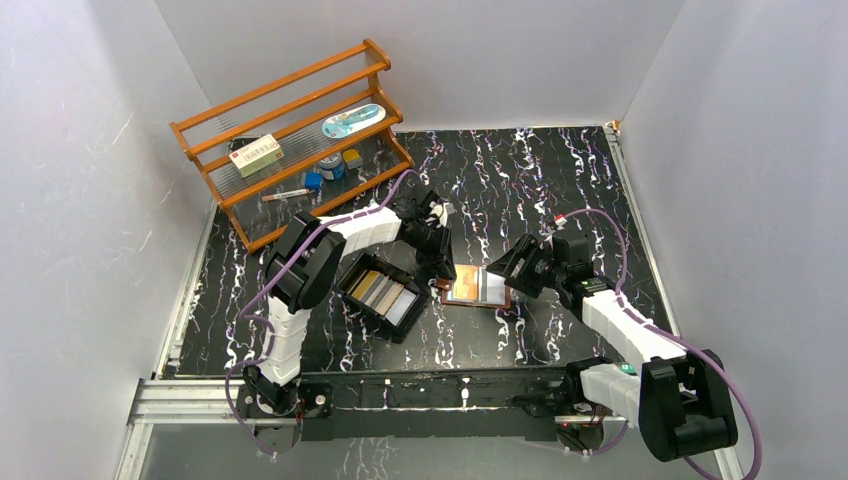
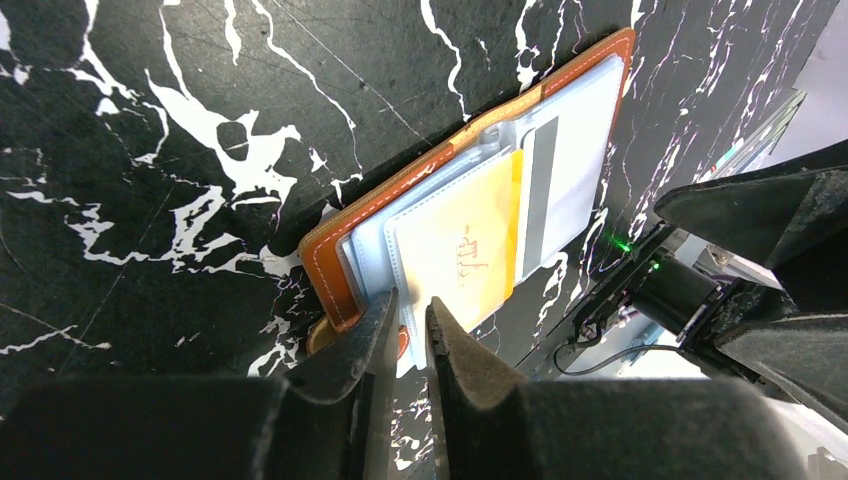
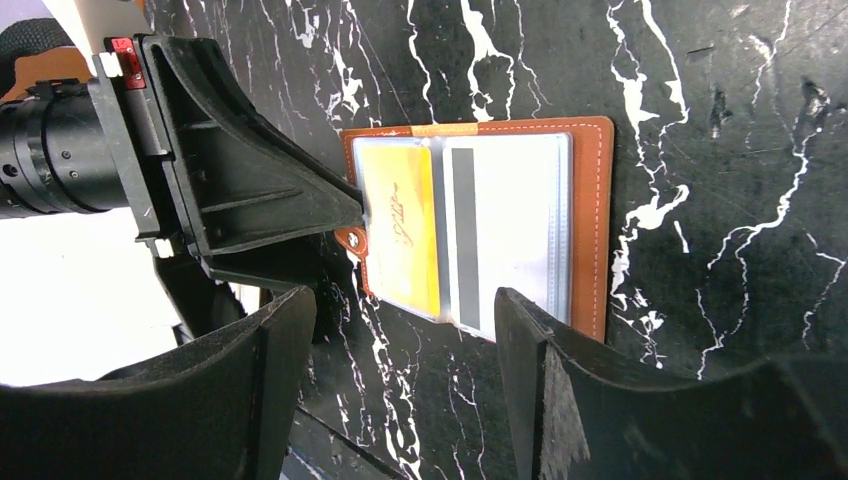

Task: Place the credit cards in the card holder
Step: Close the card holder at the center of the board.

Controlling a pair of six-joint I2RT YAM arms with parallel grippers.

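Observation:
The card holder [image 1: 490,291] lies open on the marble table, a brown leather wallet [image 2: 400,190] with clear inner sleeves. A gold-orange card [image 2: 470,240] and a white card with a grey stripe [image 2: 570,160] sit in its sleeves; both also show in the right wrist view, the orange one [image 3: 400,230] and the white one [image 3: 510,230]. My left gripper [image 2: 410,300] is nearly closed on the sleeve edge at the holder's left side, by the snap tab [image 3: 352,240]. My right gripper [image 3: 405,300] is open and empty, above the holder's right end. Several more cards [image 1: 385,293] lie in a black tray [image 1: 360,272].
A wooden shelf rack [image 1: 290,130] with small boxes and tools stands at the back left. The black tray lies just left of the holder, under my left arm. A metal rail [image 1: 400,395] runs along the near edge. White walls close in three sides.

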